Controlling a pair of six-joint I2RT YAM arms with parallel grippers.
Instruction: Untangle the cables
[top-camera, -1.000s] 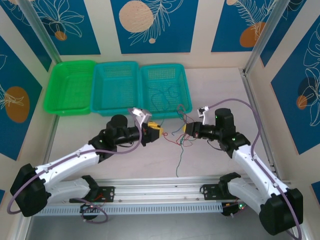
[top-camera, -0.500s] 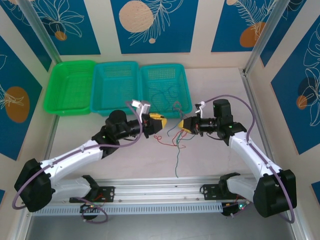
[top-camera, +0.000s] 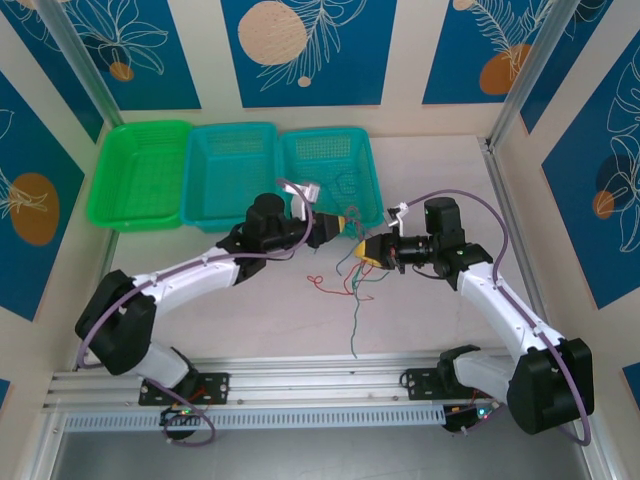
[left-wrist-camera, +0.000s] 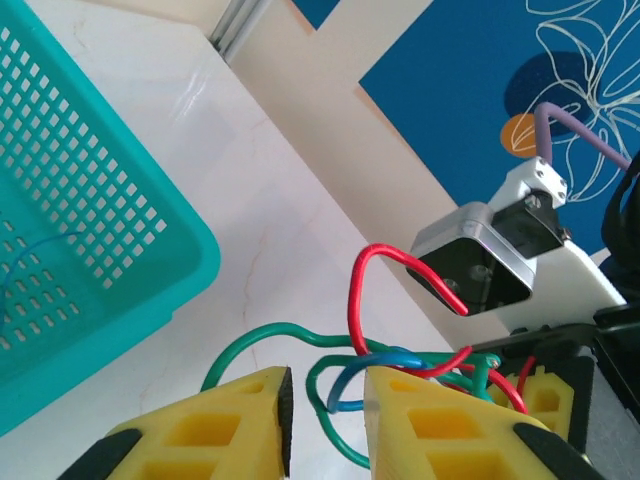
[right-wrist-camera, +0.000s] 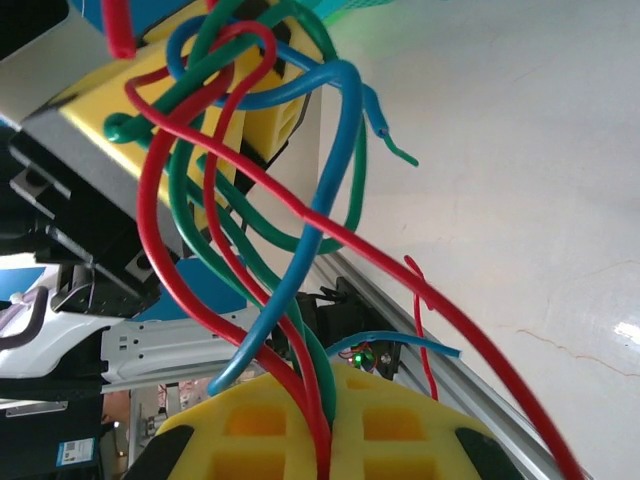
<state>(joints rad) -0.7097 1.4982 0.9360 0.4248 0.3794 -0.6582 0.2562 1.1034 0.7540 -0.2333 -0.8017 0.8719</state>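
On the table (top-camera: 430, 180), you have one knot of cables (top-camera: 355, 272) stretched between two claws: red, green and blue strands, too tangled to count singly, with one green strand trailing toward the near edge. Three baskets line the back: one green basket (top-camera: 135, 224) and two teal, the middle basket (top-camera: 230, 222) and the right basket (top-camera: 325, 132).

Your right claw (top-camera: 368, 250) is clamped on the cables, which run out from between its closed yellow fingers. Your left claw (left-wrist-camera: 327, 420) stands only narrowly apart. A green loop and a blue end lie in the gap, not pinched.

Since a second ago your left arm (top-camera: 200, 270) has swung forward and to the right. Its claw has gone from the open table to just beside the near corner of the right basket, where it faces the right claw. The right claw holds much where it was and keeps its grip.

A few loose wires (top-camera: 345, 185), one of them blue, lie in the right basket.
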